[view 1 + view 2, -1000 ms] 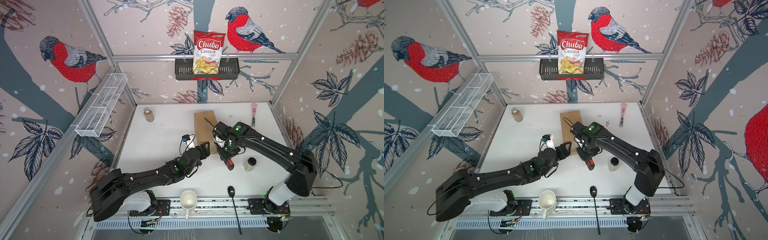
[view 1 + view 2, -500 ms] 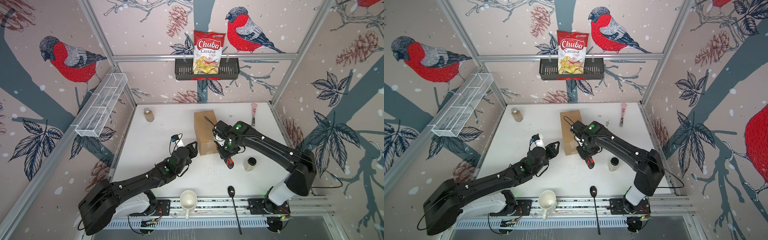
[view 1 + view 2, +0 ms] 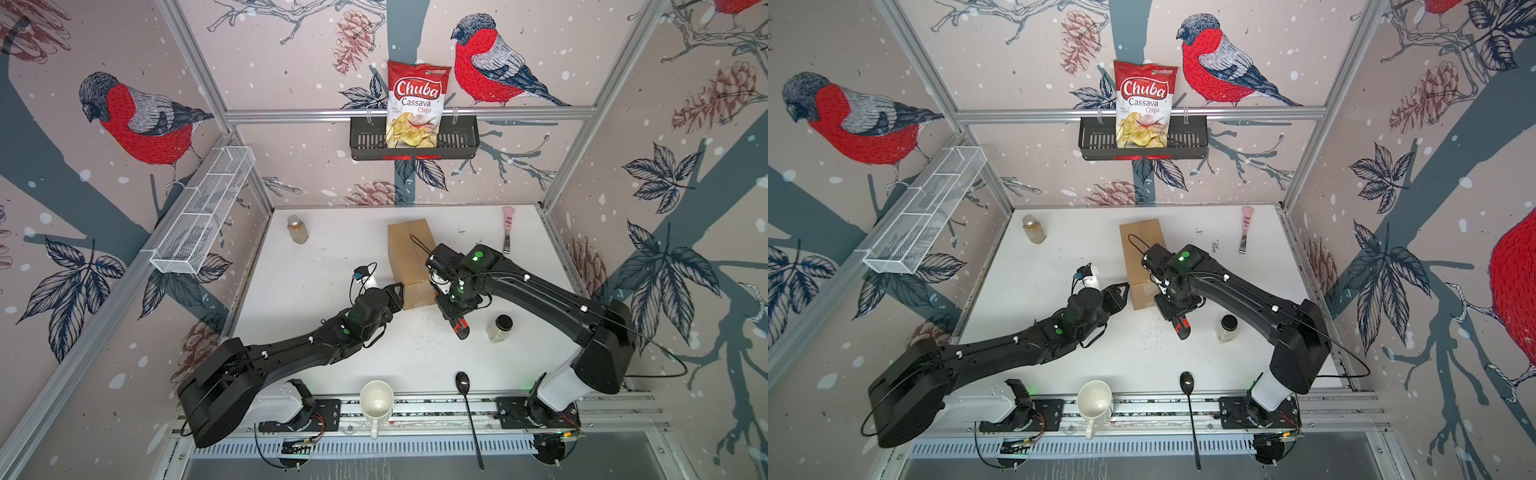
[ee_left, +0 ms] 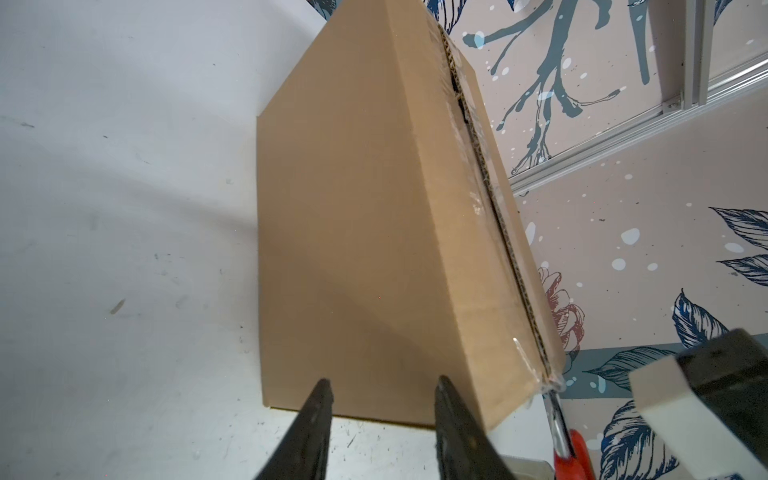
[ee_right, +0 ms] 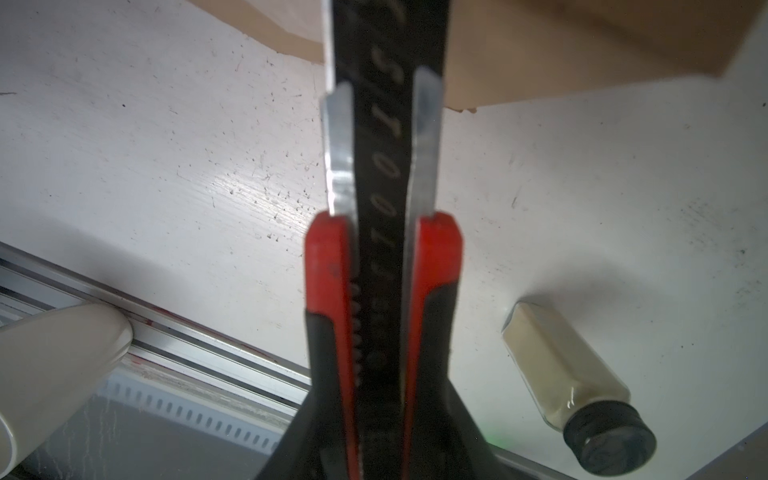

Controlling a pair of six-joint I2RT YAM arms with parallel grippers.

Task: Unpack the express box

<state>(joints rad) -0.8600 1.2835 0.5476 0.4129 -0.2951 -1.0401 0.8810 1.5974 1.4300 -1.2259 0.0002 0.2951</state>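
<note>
The express box (image 3: 409,257) (image 3: 1140,249) is a plain brown carton lying shut mid-table, with clear tape over its top seam (image 4: 486,178). My left gripper (image 3: 397,293) (image 3: 1121,293) (image 4: 382,384) sits low by the box's near left side, jaws part open with nothing between them. My right gripper (image 3: 451,309) (image 3: 1173,309) (image 5: 382,316) is shut on a red and black utility knife (image 5: 382,166) (image 3: 459,330). The knife's blade (image 4: 555,411) reaches up to the box's near corner at the taped seam.
A black-lidded jar (image 3: 498,328) stands right of the knife. A mug (image 3: 376,401) and a black spoon (image 3: 463,382) lie at the front edge. A spice jar (image 3: 298,228) and a pink-handled tool (image 3: 508,226) are at the back. A black basket (image 3: 457,139) with a chips bag hangs on the wall.
My left gripper has drawn back from the box's near end toward the left, and its jaws have narrowed. The right arm and the knife have stayed put.
</note>
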